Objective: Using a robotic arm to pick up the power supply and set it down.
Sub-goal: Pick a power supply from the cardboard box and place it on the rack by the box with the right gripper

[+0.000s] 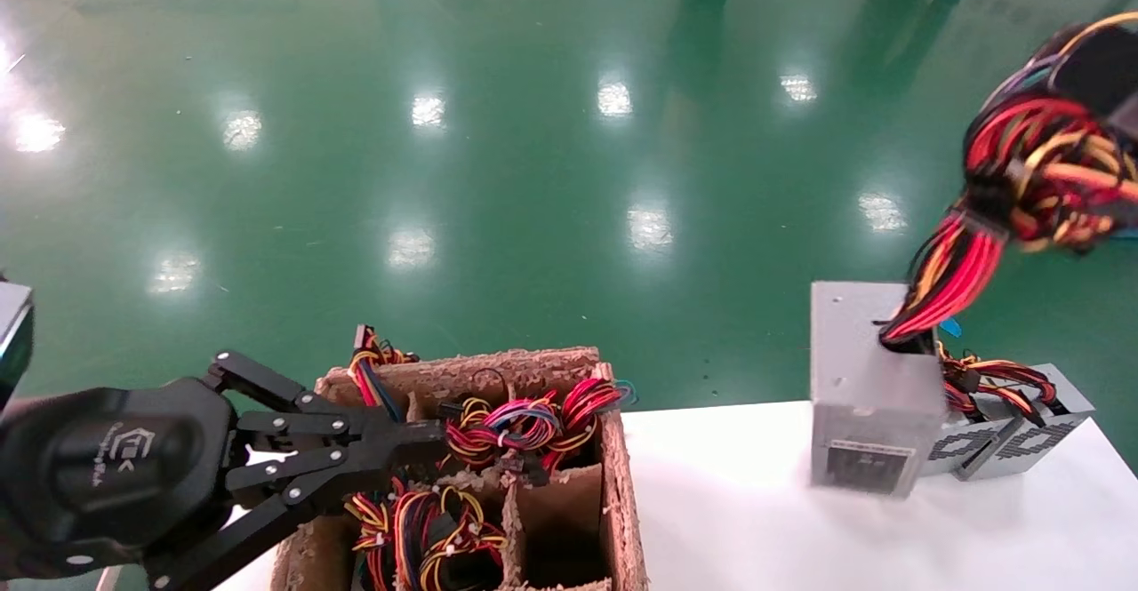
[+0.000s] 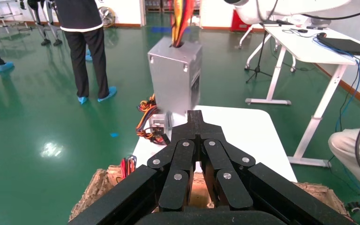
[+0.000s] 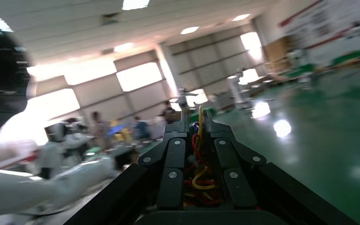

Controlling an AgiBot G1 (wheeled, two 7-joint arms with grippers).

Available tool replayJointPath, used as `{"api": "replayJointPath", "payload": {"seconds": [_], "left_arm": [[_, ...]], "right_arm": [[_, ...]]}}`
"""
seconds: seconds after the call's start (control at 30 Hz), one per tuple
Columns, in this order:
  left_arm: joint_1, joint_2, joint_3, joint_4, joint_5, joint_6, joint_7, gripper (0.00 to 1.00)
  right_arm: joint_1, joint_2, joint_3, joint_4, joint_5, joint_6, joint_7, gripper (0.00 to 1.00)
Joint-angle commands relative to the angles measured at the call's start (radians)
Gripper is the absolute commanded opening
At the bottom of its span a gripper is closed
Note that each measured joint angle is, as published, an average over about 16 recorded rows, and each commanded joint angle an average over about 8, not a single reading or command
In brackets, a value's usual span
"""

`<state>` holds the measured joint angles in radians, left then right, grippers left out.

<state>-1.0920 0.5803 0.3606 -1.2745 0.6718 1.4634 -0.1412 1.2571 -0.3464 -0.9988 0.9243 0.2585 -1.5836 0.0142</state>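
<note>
The power supply (image 1: pixel 871 395), a silver-grey metal box, stands upright over the right part of the white table (image 1: pixel 756 520). Its red, yellow and black wire bundle (image 1: pixel 951 280) rises to the upper right. My right gripper (image 3: pixel 194 126) is shut on those wires, which fill the space between its fingers in the right wrist view. I cannot tell whether the box's underside touches the table. The left wrist view shows the same box (image 2: pixel 176 75) beyond my left gripper (image 2: pixel 196 117). That gripper (image 1: pixel 436 435) is shut on nothing and hovers over the cardboard box.
A divided cardboard box (image 1: pixel 613 484) stands at the table's left and holds more wired units (image 1: pixel 524 422); one compartment (image 1: pixel 556 520) shows no unit. Two other power supplies (image 1: pixel 1022 435) lie just to the right of the held one. People stand on the green floor beyond.
</note>
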Motion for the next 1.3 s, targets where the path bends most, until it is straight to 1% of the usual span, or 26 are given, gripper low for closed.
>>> {"api": "replayJointPath", "payload": {"seconds": [0.03,0.17,0.3,0.4,0.53,0.77,1.0,1.13,1.3], "left_arm": [[0.0,0.0,0.0,0.0,0.0,0.0,0.0,0.0],[0.0,0.0,0.0,0.0,0.0,0.0,0.0,0.0],[0.0,0.0,0.0,0.0,0.0,0.0,0.0,0.0],[0.0,0.0,0.0,0.0,0.0,0.0,0.0,0.0],[0.0,0.0,0.0,0.0,0.0,0.0,0.0,0.0],[0.0,0.0,0.0,0.0,0.0,0.0,0.0,0.0],[0.0,0.0,0.0,0.0,0.0,0.0,0.0,0.0],[0.0,0.0,0.0,0.0,0.0,0.0,0.0,0.0],[0.0,0.0,0.001,0.0,0.0,0.0,0.0,0.0]], "right_arm": [[0.002,-0.006,0.009,-0.056,0.005,0.004,0.007,0.0],[0.013,-0.014,0.016,-0.143,0.001,0.017,0.012,0.0],[0.022,-0.01,0.021,-0.227,-0.001,0.047,0.004,0.0],[0.028,0.006,0.025,-0.286,-0.005,0.087,-0.014,0.0],[0.036,0.044,0.027,-0.346,-0.021,0.163,-0.047,0.0],[0.038,0.109,0.027,-0.405,-0.039,0.306,-0.104,0.0],[0.005,0.145,0.027,-0.454,-0.018,0.433,-0.144,0.0],[-0.025,0.153,0.024,-0.475,0.003,0.475,-0.157,0.0],[-0.059,0.152,0.02,-0.492,0.027,0.498,-0.17,0.0]]}}
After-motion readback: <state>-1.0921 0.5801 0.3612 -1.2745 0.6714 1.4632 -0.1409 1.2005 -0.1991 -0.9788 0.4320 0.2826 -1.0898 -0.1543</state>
